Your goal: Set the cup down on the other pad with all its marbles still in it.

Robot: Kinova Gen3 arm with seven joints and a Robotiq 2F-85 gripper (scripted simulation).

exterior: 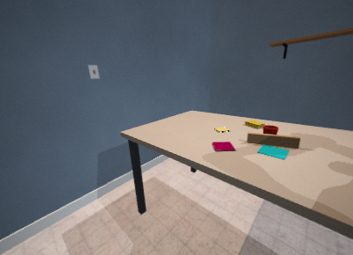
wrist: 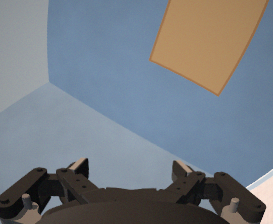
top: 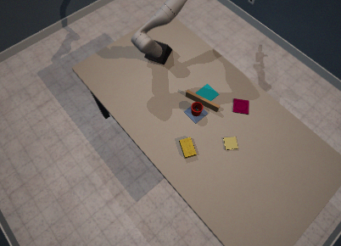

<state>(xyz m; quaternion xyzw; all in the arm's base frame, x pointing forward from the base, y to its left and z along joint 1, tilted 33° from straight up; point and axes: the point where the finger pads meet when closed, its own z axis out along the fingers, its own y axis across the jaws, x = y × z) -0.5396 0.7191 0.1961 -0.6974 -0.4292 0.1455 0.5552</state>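
A red cup stands upright on a blue-grey pad near the table's middle; it also shows in the exterior view. Dark things lie inside the cup, too small to make out. A wooden rail lies right behind it, with a teal pad on the far side; the rail and teal pad show in the exterior view too. My gripper is open and empty, high above the table, with the wrist view on wall and ceiling. Only the arm's base and lower links show in the top view.
A magenta pad lies right of the rail. A yellow block and a pale yellow pad lie nearer the front. The table's left edge drops to the floor.
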